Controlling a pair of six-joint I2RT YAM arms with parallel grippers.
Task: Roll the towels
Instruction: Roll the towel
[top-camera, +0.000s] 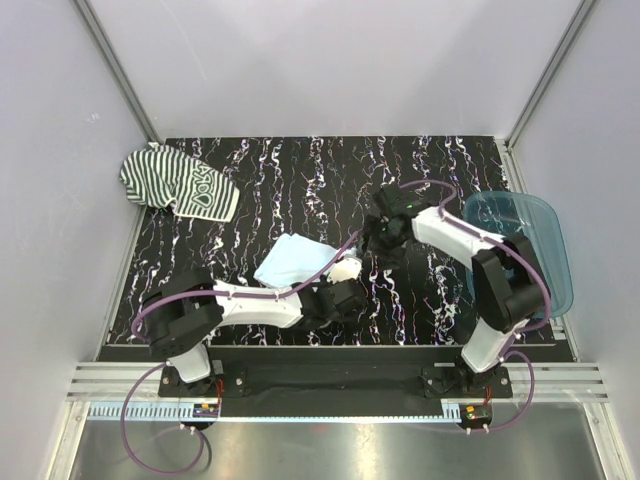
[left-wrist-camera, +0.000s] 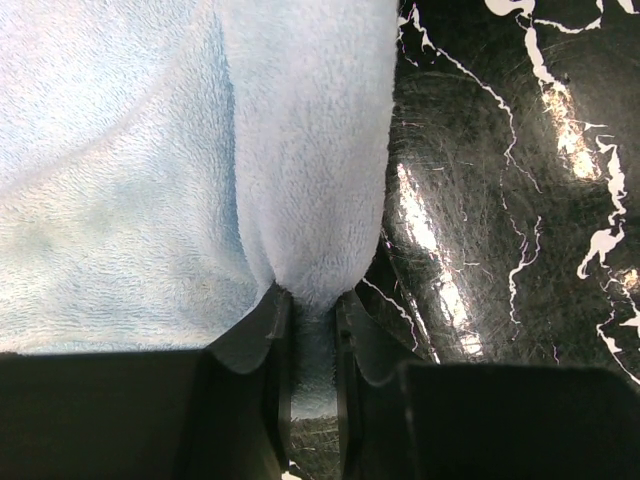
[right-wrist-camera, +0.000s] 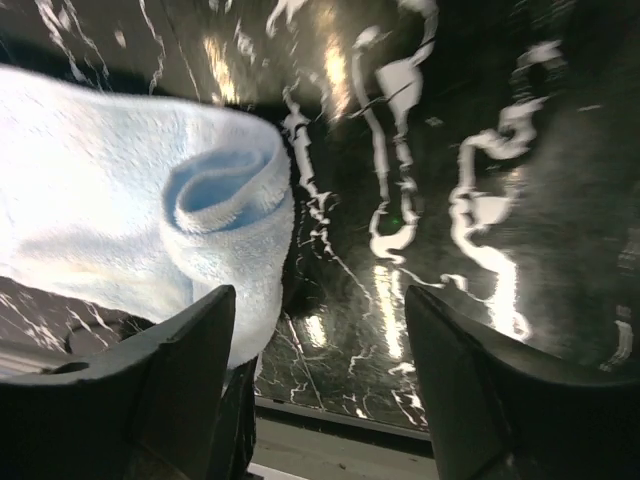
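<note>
Desk (top-camera: 300, 170): a dark, white-veined top on which everything is laid out.
Tray (top-camera: 545, 215): a see-through blue tray is seen at the right edge of the desk, beside the right arm; nothing can be made out in it.
Striped towel (top-camera: 180, 185): left in a loose heap at the far left corner, well apart from both arms, and not rolled at all.
Blue towel (top-camera: 295, 262): found near the middle of the desk, toward the front. A curled, spiral end is shown in the right wrist view, so a roll is judged to be begun, while a flat stretch remains unrolled.
Left tool (left-wrist-camera: 313, 310): pressed together on a raised fold of the blue towel, with cloth pinched between the fingers.
Right tool (right-wrist-camera: 320, 330): spread wide with nothing held; the curled end lies just beside one finger (contact cannot be told).
Progress: roughly the first part of the first towel is judged done. The rest of that roll and the whole striped towel are left.
Hidden: the near side of the blue towel is covered by the left arm from above, the right tool is lost against the dark desk there, and the right wrist view is blurred.
</note>
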